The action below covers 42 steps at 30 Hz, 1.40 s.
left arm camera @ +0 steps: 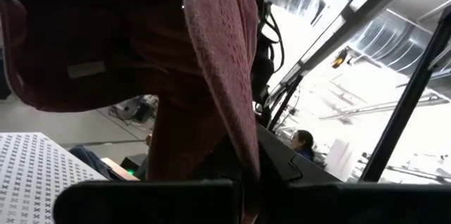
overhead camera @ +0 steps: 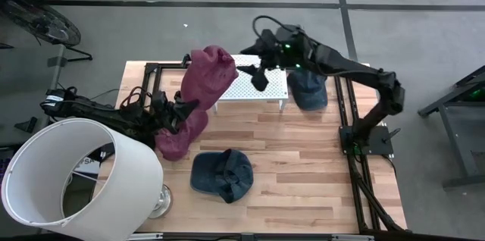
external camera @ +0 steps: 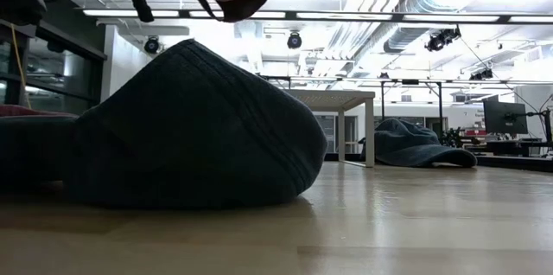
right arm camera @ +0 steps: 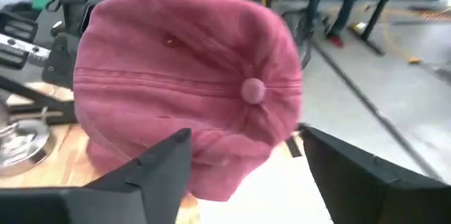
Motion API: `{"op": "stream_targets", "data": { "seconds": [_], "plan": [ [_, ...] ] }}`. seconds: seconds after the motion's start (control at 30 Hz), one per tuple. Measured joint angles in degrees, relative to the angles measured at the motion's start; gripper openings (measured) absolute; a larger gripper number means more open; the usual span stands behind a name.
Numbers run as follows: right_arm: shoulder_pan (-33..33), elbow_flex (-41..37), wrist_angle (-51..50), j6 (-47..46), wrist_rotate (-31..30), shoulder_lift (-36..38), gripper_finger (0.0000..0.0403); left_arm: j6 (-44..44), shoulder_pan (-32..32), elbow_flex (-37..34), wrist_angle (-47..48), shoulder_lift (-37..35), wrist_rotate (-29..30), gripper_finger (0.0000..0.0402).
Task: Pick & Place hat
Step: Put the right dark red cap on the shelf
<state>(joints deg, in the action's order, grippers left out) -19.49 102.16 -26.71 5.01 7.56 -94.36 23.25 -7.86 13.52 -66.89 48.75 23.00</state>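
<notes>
A maroon cloth cap with a button on its crown point(overhead camera: 208, 74) is seen raised above the light wooden slatted table point(overhead camera: 303, 173), over the table's far left part and beside the white perforated metal stand point(overhead camera: 261, 86). Its fabric is soft and creased, with stitched seams running to the crown button (best seen in the right wrist view, point(right arm camera: 190, 90)). A second maroon cloth piece point(overhead camera: 178, 136) hangs or lies below it near the left arm; whether it belongs to the same cap cannot be told.

The cap is gripped by the left gripper point(overhead camera: 182, 111), whose arm is stretched across from the table's left edge; in the left wrist view the maroon cloth point(left arm camera: 211, 76) is pinched between the closed jaws. The right gripper point(overhead camera: 259, 74) is reached in from the far right side, above the white stand, close beside the cap. Its jaws are spread wide (both dark fingers point(right arm camera: 148, 164) are seen standing apart in front of the crown), and nothing is held in them.

A dark blue denim cap point(overhead camera: 221, 174) is lying on the table near the front middle, and another dark blue cap point(overhead camera: 309, 89) is lying at the far right, just beside the stand. A large white lampshade point(overhead camera: 76, 176) is seen at the front left corner.
</notes>
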Motion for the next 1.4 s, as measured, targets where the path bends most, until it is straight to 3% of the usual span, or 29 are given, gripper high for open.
{"op": "stream_targets", "data": {
  "seconds": [0.23, 0.4, 0.9, 1.4],
  "plan": [
    [-0.07, 15.3, -11.82, 3.66, 2.59, -8.88, 0.0291, -0.84, 0.0, 0.02, 3.43, 0.0, -0.06, 0.0007],
    [-0.17, 21.34, -17.7, 5.63, 4.86, -12.79, 0.0291, -0.94, 0.0, 0.02, 3.64, 0.0, -0.11, 0.0007],
    [-0.8, 22.07, -14.88, 6.81, 4.91, -15.31, 0.0287, -0.94, 0.0, 0.02, 4.08, 0.0, -0.11, 0.0007],
    [-0.74, 17.57, -10.28, 7.06, 4.93, -15.37, 0.021, -0.92, 0.0, 0.02, 4.01, 0.0, -0.09, 0.0007]
  ]
}}
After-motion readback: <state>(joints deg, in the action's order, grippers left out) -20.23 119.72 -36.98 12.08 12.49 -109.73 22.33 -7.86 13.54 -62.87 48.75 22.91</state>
